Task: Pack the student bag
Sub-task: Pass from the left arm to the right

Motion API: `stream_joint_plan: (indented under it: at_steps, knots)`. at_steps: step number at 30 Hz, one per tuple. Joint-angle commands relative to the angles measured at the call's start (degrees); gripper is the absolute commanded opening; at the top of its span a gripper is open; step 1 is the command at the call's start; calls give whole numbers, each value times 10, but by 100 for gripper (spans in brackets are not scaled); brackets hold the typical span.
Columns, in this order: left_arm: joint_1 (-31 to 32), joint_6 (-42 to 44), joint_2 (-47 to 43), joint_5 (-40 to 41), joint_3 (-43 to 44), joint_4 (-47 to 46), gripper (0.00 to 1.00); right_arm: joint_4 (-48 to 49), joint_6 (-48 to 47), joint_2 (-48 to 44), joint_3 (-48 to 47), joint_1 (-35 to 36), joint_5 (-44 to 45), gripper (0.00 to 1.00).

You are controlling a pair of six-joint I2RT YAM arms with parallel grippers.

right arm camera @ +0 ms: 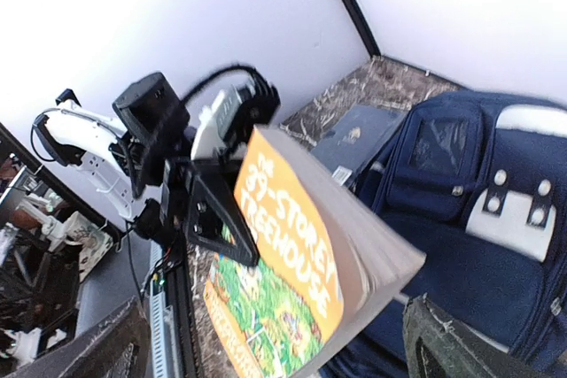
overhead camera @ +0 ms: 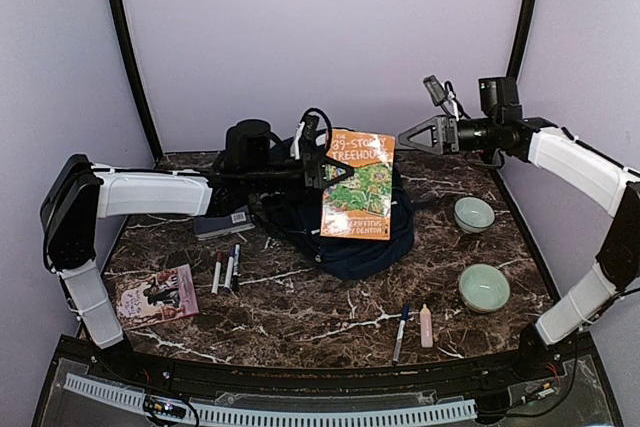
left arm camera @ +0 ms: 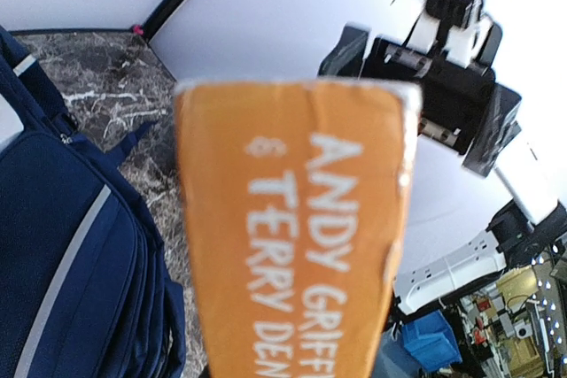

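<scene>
Above marble table (overhead camera: 300, 317), clamps book (overhead camera: 357, 187) in left gripper (overhead camera: 343, 173), tilted over bag (overhead camera: 370, 247), not inside. Holds right gripper (overhead camera: 408, 135) beside book's top corner, jaws spread wide, gripping nothing.

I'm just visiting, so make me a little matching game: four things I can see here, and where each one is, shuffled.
1 orange book
2 student bag
3 green bowls
4 pink book

a near left corner, lying flat
b right side
c lifted in the air
d middle, under the lifted thing

Pairs: 1-c, 2-d, 3-b, 4-a.
</scene>
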State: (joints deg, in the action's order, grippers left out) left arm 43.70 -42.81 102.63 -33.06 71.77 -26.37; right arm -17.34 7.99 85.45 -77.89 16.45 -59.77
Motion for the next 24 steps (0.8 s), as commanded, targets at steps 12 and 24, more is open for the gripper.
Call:
stream_joint_plan:
  at_steps: [12, 24]
  knots:
    - [0, -123, -5, 3, 10, -238, 0, 82, 104, 77, 35, 52, -49, 85]
    - [0, -142, 4, -12, -7, -265, 0, 289, 242, 63, 79, 62, -117, 48]
